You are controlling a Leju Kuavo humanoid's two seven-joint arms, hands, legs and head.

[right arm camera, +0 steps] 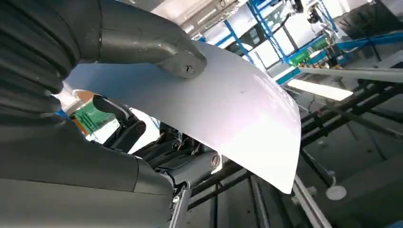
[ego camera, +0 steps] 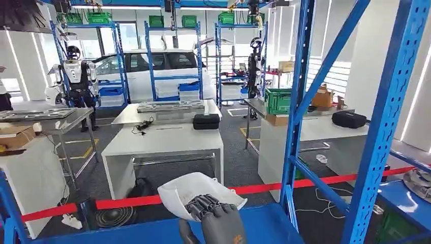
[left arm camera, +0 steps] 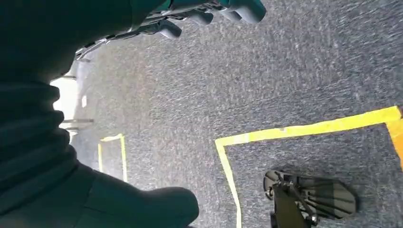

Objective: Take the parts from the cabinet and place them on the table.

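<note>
While the right robot hand (ego camera: 216, 216) grips a curved white plastic part (ego camera: 195, 192) above the blue metal cabinet shelf (ego camera: 269, 226), the left robot hand (left arm camera: 209, 12) hangs over grey carpet (left arm camera: 285, 71), fingers curled, holding nothing.

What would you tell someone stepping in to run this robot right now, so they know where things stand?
Right hand: grips a curved white part, thumb pressed on its underside, held above the blue cabinet shelf.
Left hand: hangs low over grey carpet with yellow floor tape; fingers curled, nothing in them.
Done: one part picked up.
Left: carry it to a table and set it down; the white table stands beyond the red barrier tape. Another metal part lies on the shelf at right.
</note>
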